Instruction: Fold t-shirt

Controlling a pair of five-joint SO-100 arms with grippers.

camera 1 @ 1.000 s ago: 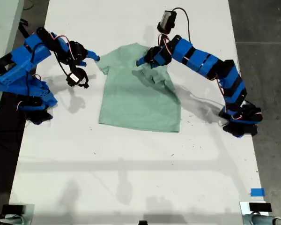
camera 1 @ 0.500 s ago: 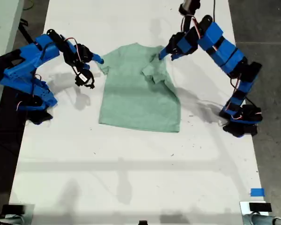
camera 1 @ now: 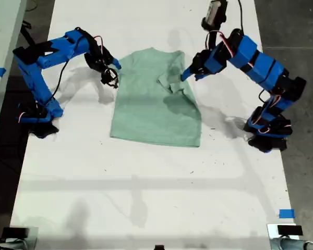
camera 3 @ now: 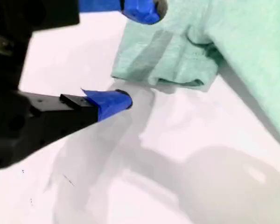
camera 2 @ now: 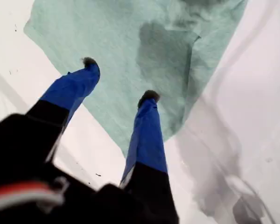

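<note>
The pale mint-green t-shirt (camera 1: 151, 112) lies flat on the white table (camera 1: 146, 198), neck toward the far edge. Its sleeve (camera 1: 171, 83) on the exterior view's right is folded in onto the body. My first gripper (camera 1: 187, 75) hangs open just above that folded sleeve; in its wrist view both fingers (camera 2: 147, 126) stand apart over the cloth (camera 2: 130, 37), gripper (camera 2: 119, 79) holding nothing. My second gripper (camera 1: 115, 70) is open at the other sleeve (camera 3: 168, 60), which lies bunched between its jaws (camera 3: 135, 55) without being pinched.
The arm bases stand at the exterior view's left (camera 1: 39, 117) and right (camera 1: 266, 136) table edges. A blue tape mark (camera 1: 286, 213) sits near the front right corner of the exterior view. Bare white table (camera 1: 146, 198) stretches in front of the shirt.
My first gripper let go of the folded-in sleeve, rose, then settled back near it. My second gripper swung toward the shirt and now reaches its other sleeve.
</note>
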